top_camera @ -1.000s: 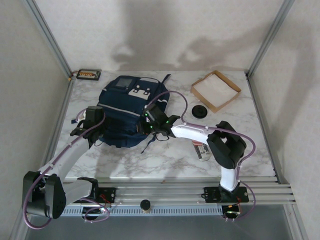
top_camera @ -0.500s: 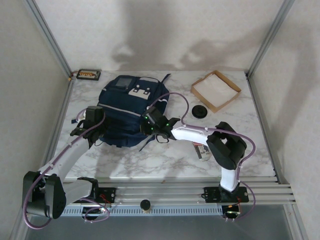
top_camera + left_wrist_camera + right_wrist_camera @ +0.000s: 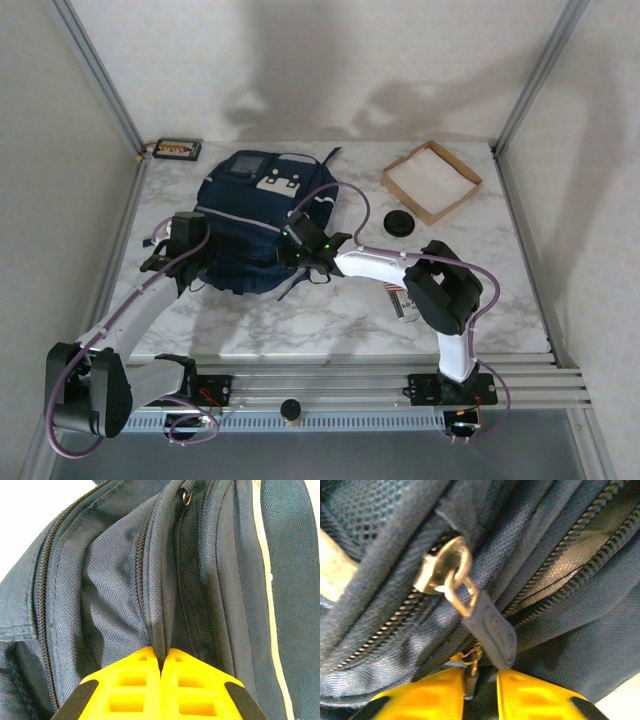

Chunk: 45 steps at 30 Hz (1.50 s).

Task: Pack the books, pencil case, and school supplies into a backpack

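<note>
Both hands are at the backpack [image 3: 250, 205], which lies on the counter [image 3: 330, 320] between them.

My left hand [image 3: 161, 656] is pressed together, pinching a ridge of the navy fabric beside a zipper. Beyond its tips this fold runs away to a small metal puller [image 3: 186, 497], and to the right of it goes a pale stripe [image 3: 265, 570]. My right hand [image 3: 481, 682] has its fingers a little apart. In the gap sits a small metal ring [image 3: 471, 667], against the left finger. Just past the tips, a dark pull tab [image 3: 490, 632] hangs from a brass-coloured slider [image 3: 442, 567]. Farther to the right, an open zipper shows a pale inside. Well beyond this hand, on the counter, lie a black round thing [image 3: 399, 222] and then a cardboard tray [image 3: 432, 180].
</note>
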Motion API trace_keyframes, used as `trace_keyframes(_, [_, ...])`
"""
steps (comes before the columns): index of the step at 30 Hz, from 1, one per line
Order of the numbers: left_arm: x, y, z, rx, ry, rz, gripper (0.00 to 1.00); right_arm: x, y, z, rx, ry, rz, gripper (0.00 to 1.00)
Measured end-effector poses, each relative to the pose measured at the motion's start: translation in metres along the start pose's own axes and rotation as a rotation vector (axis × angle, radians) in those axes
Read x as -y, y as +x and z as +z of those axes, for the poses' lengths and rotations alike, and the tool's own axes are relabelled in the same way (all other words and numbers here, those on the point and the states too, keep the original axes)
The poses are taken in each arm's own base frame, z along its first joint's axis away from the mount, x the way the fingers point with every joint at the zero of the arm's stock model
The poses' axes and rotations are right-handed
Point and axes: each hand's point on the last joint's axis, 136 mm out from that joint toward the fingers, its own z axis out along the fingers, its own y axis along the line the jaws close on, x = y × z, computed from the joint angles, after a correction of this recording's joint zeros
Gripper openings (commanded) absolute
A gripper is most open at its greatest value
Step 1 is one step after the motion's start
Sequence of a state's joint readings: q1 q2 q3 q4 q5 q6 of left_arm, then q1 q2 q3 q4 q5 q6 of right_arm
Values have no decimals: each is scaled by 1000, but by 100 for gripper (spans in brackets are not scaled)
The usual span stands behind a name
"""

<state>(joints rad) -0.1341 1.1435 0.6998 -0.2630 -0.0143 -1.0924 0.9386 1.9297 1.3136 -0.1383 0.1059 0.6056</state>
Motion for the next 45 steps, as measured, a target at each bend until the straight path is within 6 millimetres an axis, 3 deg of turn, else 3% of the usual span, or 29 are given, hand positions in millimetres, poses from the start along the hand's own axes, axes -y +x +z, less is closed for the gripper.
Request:
trace_keyframes(10, [0,0,0,3,-2,3,0,1,-5,-6,14,20,-69,9])
trace_keyframes(13, [0,-2,-1,8,-8,7,0,0,-12,-16,26,12,-75,1])
trace_keyframes(16, [4,-5,-4,17,-9,17,0,4,-24,-31,51,-1,-64,0])
trace_keyframes(22, [10,-12,-9,17,-6,32,0,28,-39,-42,81,12,-53,0])
trace_keyframes(27, [4,-32,-9,45,-38,28,0,74,-54,-40,103,75,-20,0])
trace_keyframes(29, [1,-38,-7,49,-48,29,0,79,-63,-40,124,68,-33,0])
trace_keyframes(32, [2,-39,-6,37,-54,40,0,63,-66,-40,133,-7,-87,0])
trace_keyframes(34, [2,-38,-6,27,-50,48,0,46,-62,-39,131,-86,-141,11])
trace_keyframes(39, [3,-35,-5,10,-43,68,0,18,-25,-35,54,-240,-267,27])
trace_keyframes(41, [4,-34,-5,-3,-37,69,6,12,-22,-35,46,-278,-302,30])
trace_keyframes(45, [5,-32,-6,-13,-29,86,30,4,-21,-31,52,-327,-348,36])
